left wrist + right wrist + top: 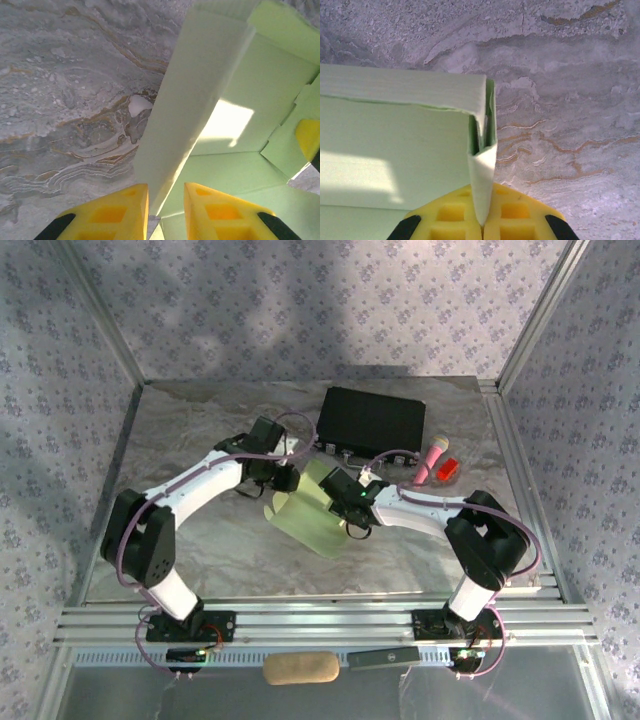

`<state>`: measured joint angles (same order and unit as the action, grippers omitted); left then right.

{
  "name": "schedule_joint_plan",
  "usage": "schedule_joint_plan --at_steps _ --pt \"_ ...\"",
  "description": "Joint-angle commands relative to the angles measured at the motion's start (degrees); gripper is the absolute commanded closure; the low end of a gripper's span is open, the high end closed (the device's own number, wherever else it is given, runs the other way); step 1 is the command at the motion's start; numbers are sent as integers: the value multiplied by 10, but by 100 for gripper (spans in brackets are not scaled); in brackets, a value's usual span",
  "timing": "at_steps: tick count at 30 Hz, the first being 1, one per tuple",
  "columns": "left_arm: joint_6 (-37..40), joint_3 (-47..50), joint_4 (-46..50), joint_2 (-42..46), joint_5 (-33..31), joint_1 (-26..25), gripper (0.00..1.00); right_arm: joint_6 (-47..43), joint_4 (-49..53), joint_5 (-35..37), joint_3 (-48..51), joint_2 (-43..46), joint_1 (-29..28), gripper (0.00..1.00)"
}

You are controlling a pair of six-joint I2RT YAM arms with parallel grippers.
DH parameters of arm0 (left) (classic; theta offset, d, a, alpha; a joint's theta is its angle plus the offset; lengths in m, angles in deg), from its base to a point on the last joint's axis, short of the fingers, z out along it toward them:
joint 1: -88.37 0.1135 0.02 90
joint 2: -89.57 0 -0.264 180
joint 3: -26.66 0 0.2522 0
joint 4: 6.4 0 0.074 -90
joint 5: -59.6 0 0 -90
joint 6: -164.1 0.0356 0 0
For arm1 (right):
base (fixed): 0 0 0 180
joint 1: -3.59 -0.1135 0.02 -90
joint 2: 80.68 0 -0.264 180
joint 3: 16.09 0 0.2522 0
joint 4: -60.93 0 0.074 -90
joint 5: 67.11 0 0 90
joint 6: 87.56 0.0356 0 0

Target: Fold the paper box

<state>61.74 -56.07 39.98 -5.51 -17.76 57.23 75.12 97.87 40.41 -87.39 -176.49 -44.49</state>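
Observation:
The paper box (305,510) is a pale yellow-green card sheet, partly folded, lying mid-table between both arms. My left gripper (283,478) is at its far left edge. In the left wrist view a raised side panel of the paper box (195,100) runs down towards the gap between the yellow fingers (120,212). My left gripper (166,189) hovers above it, open by a narrow gap, with space still showing beside the card. My right gripper (337,492) is at the sheet's far right. In the right wrist view my right gripper (482,191) is shut on a folded corner flap of the paper box (395,150).
A black case (372,423) lies at the back, with a pink object (434,458) and a red one (447,468) to its right. A tan roll (299,668) and a black bar (386,658) lie in front of the rails. Metal frame posts edge the table.

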Motion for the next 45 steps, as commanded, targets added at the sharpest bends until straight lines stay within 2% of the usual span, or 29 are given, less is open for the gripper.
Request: schedule_joint_plan --at_steps 1,20,38,39,42,45 --pt "15 5 -17 -16 30 4 76 4 33 4 1 -1 4 100" --pt "12 11 -46 -45 30 6 81 1 28 1 5 3 7 100" --pt "9 -41 12 -70 -119 -56 85 -1 35 -3 -7 -5 9 100" --pt "7 -45 18 -70 -127 -60 83 1 38 -3 -9 -7 9 100" --pt "-9 -68 41 -65 -157 -74 61 8 47 -11 -14 -15 14 100" --pt "-40 -92 66 -46 -195 -90 51 25 52 -31 -18 -21 21 100"
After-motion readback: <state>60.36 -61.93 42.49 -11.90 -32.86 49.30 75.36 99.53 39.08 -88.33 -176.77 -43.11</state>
